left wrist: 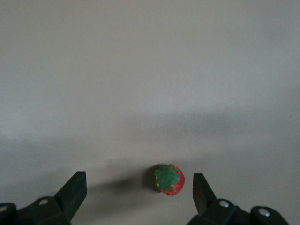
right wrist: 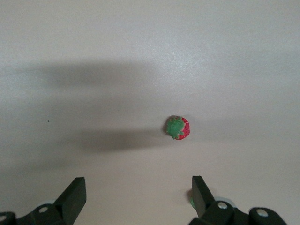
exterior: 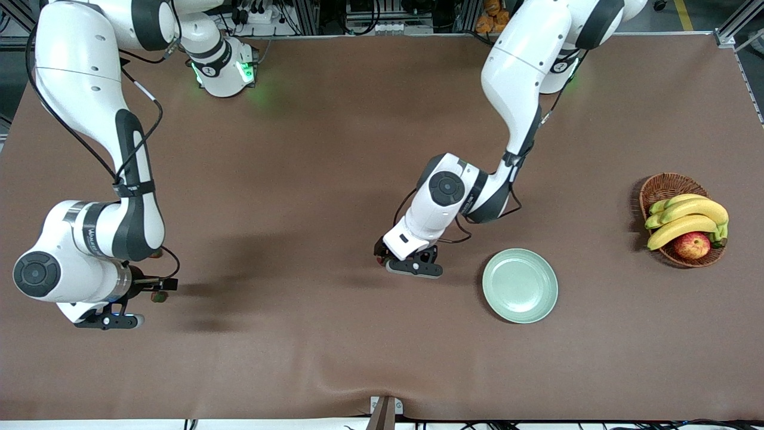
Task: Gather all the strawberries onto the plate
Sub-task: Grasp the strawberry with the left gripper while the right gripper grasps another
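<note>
Across the whole front view lies the brown counter [exterior: 298, 149], the largest thing to see. On it, at the middle right of the frame and toward the left arm's end, stands a brown wicker basket [exterior: 662, 188] with yellow bananas [exterior: 686, 218] and one red-yellow apple [exterior: 692, 245] in it. Lower in the frame, right of centre, the pale mint-green plate [exterior: 520, 285] sits on the counter with nothing on it. The left end effector [exterior: 394, 261] hangs low over the counter just beside the plate, on the side toward the right arm's end; in the left wrist view its two black fingers [left wrist: 72, 192] are spread wide, released, and one strawberry [left wrist: 169, 179] with a green cap lies on the counter between them, closer to one fingertip than to the other and touching neither. In the front view only a small red spot of this strawberry shows at the edge of the left end effector. The right end effector [exterior: 134, 298] is at the lower left of the front frame, over the counter at the right arm's end and well apart from the plate. Its fingers [right wrist: 75, 194] are also spread and released in the right wrist view, and a second strawberry [right wrist: 177, 127] lies on the counter ahead of the fingertips, not between them. A small dark-red thing [exterior: 159, 296] is seen just beside this end effector in the front view; it is too small to tell more about it.
</note>
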Tool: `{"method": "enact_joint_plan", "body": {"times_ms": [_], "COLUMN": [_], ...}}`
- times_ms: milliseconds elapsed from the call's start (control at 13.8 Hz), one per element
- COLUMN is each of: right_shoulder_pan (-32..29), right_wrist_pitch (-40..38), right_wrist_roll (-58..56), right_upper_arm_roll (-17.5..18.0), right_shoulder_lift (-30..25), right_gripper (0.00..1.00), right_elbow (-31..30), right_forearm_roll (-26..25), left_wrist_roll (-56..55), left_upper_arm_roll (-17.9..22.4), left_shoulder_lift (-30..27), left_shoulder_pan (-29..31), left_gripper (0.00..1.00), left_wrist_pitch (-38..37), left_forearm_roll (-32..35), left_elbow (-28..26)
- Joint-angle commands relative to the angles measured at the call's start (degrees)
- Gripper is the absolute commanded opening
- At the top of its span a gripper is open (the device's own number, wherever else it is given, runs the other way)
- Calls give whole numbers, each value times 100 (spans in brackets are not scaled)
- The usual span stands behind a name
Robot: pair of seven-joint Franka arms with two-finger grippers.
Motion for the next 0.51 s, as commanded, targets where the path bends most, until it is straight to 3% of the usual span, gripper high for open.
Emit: {"method": "enact_joint_plan", "body": {"times_ms": [0, 435], "right_shoulder_pan": [-41, -41], "right_wrist_pitch": [-73, -64], "right_wrist_roll": [-84, -84], "right_upper_arm_roll": [61, 70], "right_shoulder_lift": [-146, -146], "right_gripper": [100, 100], "right_elbow": [-82, -82], "right_forearm_roll": [41, 41], "left_wrist_roll": [-75, -85], "left_upper_arm_roll": [56, 65], "left_shoulder_lift": [178, 213], "left_shoulder_pan": [-189, -189], "left_gripper": [100, 100], "left_wrist_pitch": [58, 216], "left_forearm_roll": [-115, -106], "left_elbow": [194, 202]}}
